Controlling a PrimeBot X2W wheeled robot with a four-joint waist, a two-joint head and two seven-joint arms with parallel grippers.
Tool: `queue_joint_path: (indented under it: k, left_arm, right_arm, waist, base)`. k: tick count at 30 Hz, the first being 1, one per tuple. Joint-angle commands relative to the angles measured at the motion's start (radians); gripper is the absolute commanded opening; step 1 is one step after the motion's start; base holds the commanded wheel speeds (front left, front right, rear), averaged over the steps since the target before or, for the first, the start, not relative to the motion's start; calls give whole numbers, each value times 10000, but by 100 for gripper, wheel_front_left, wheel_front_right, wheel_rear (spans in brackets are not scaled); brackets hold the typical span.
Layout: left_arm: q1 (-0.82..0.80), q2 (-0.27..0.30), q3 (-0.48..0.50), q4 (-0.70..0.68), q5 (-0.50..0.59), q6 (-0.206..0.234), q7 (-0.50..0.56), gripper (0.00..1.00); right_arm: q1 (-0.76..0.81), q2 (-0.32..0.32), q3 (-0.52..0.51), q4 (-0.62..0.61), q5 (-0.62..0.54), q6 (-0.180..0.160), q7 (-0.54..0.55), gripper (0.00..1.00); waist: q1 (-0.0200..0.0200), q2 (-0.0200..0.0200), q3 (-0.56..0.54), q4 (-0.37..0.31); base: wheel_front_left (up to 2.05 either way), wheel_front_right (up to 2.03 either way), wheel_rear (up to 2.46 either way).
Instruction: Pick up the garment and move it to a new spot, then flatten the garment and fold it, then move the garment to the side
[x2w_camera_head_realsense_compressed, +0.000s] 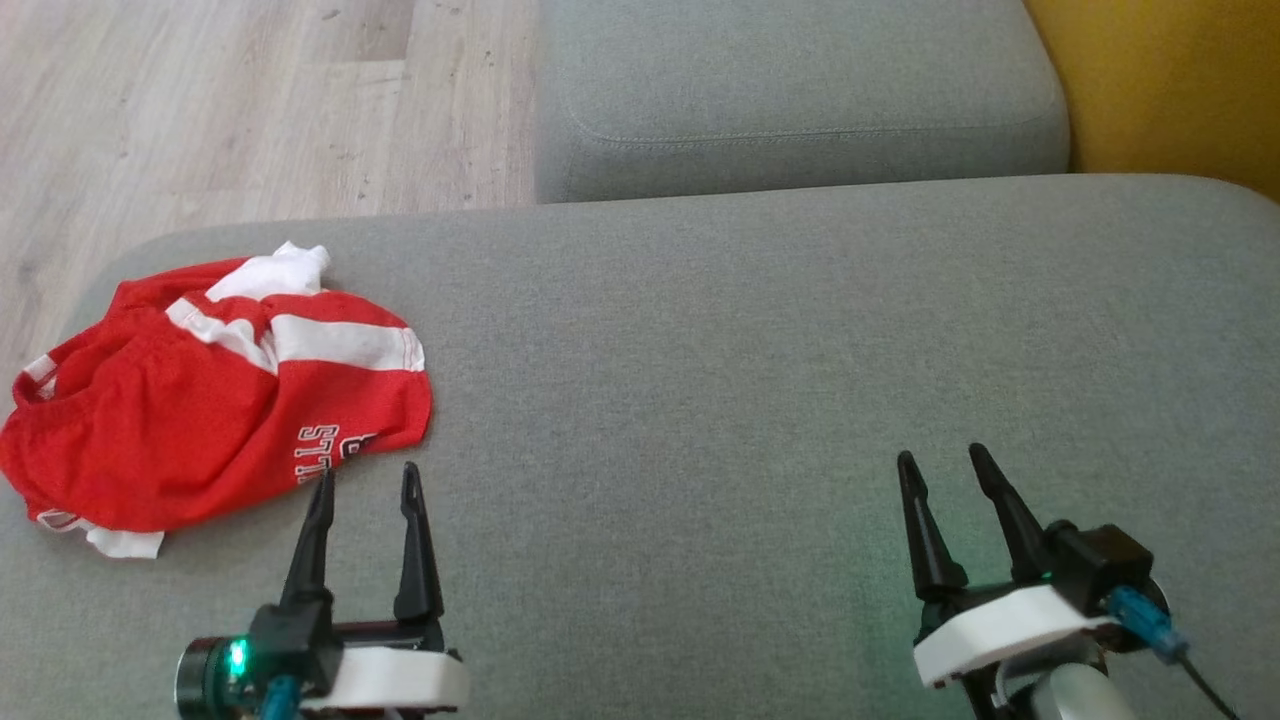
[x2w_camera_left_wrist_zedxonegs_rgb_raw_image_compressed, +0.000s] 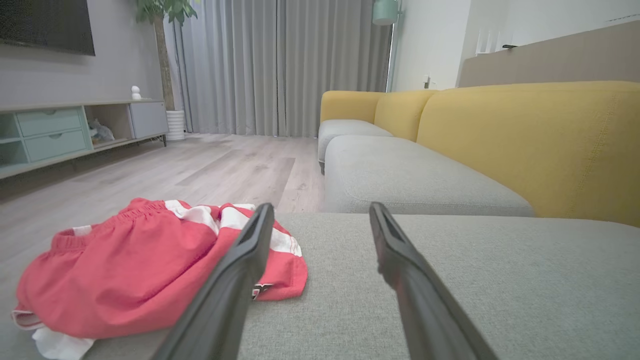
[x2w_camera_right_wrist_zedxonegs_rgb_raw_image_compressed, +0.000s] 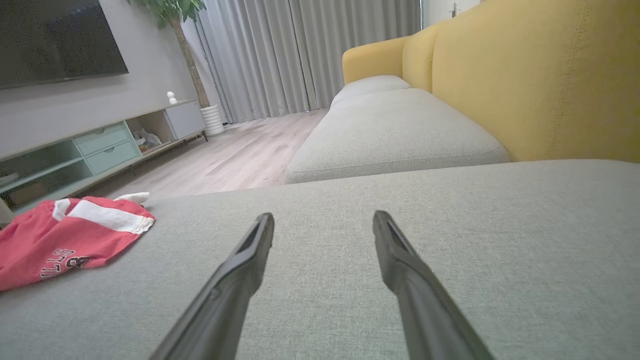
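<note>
The garment (x2w_camera_head_realsense_compressed: 190, 410) is a pair of red shorts with white stripes and lettering, lying crumpled at the left end of the grey cushion (x2w_camera_head_realsense_compressed: 700, 400). It also shows in the left wrist view as a red heap (x2w_camera_left_wrist_zedxonegs_rgb_raw_image_compressed: 135, 270) and at the left edge of the right wrist view (x2w_camera_right_wrist_zedxonegs_rgb_raw_image_compressed: 65, 235). My left gripper (x2w_camera_head_realsense_compressed: 367, 480) stands open just right of and nearer than the garment, its left fingertip close to the lettered hem without holding it. My right gripper (x2w_camera_head_realsense_compressed: 938, 456) stands open over bare cushion far to the right, nothing between its fingers.
A second grey seat cushion (x2w_camera_head_realsense_compressed: 790, 90) lies beyond, with a yellow backrest (x2w_camera_head_realsense_compressed: 1170, 80) at the right. Wooden floor (x2w_camera_head_realsense_compressed: 200, 110) drops off past the cushion's left and far edges. A TV cabinet (x2w_camera_left_wrist_zedxonegs_rgb_raw_image_compressed: 75, 130) and curtains (x2w_camera_left_wrist_zedxonegs_rgb_raw_image_compressed: 280, 65) stand across the room.
</note>
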Motion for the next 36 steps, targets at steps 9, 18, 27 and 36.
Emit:
queue_joint_path:
  k: [9, 18, 27, 36]
  left_arm:
    - [-302, 77, 63, 14, 995, 103, -337, 100]
    - [-294, 77, 108, 373, 836, 85, -337, 100]
    - [-354, 77, 70, 607, 713, 131, -337, 100]
    - [-275, 77, 80, 674, 592, 239, -337, 100]
  right_arm:
    - [-570, -85, 206, 49, -1099, 77, -327, 100]
    - [-535, -85, 239, 140, -1055, 77, -327, 100]
    - [-426, -85, 252, 183, -1110, 77, -327, 100]
    - [-326, -85, 295, 155, -1169, 77, -327, 100]
  waist:
    - [0, 0, -66, 9]
    - [0, 0, -133, 9]
    - [0, 0, -126, 290]
    - [0, 0, -179, 1526]
  base:
    - [0, 0, 0]
    - [0, 0, 0]
    - [0, 0, 0]
    - [0, 0, 0]
